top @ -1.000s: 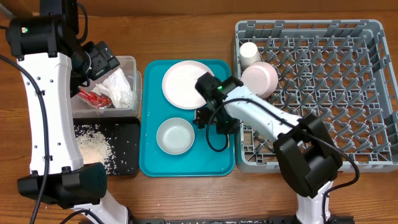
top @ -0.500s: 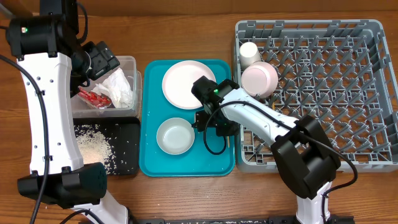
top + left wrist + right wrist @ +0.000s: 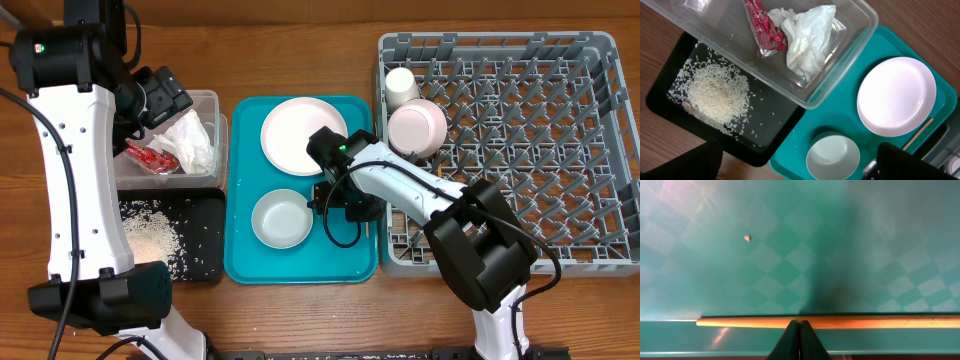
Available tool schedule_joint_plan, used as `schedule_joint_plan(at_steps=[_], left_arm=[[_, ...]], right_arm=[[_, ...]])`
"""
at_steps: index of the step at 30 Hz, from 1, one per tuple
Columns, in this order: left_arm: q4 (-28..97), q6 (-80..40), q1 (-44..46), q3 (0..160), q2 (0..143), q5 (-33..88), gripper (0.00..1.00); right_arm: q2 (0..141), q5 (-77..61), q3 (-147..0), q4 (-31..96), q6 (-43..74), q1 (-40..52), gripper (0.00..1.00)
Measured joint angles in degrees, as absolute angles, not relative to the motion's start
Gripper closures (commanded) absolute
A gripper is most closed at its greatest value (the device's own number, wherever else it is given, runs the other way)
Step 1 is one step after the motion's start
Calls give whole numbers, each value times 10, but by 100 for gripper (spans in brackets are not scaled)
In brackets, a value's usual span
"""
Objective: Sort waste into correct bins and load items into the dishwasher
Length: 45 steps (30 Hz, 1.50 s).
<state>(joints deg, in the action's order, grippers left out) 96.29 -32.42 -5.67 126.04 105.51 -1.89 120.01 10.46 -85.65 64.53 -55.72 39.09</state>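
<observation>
My right gripper is shut, its tips touching a wooden chopstick that lies along the teal tray's right edge; the chopstick also shows in the left wrist view. My left gripper is open and empty, high above the clear tub. The tub holds the white napkin and the red wrapper. The rice lies in the black tray. The pink plate and the whitish bowl sit on the teal tray. The pink bowl and the cream cup stand in the grey rack.
The teal tray lies between the two bins on the left and the rack on the right. The rack's wall stands close to the right of my right gripper. Loose rice grains are scattered over the black tray.
My right gripper has come down slightly at the teal tray's right side. The left arm has not moved.
</observation>
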Motion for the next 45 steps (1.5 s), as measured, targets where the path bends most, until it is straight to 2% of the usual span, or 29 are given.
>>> schedule_joint_plan(at_steps=[14, 19, 30, 45], left_arm=[[963, -324, -57, 1260, 1055, -19, 0], [963, -324, -57, 1260, 1055, -19, 0], [962, -324, -57, 1260, 1055, -19, 0], [963, -324, -57, 1260, 1055, -19, 0]], right_arm=[[1205, 38, -948, 674, -539, 413, 96], [1205, 60, -948, 723, -536, 409, 96], [1205, 84, -905, 715, -532, 367, 96], [1205, 46, -896, 695, -531, 345, 96]])
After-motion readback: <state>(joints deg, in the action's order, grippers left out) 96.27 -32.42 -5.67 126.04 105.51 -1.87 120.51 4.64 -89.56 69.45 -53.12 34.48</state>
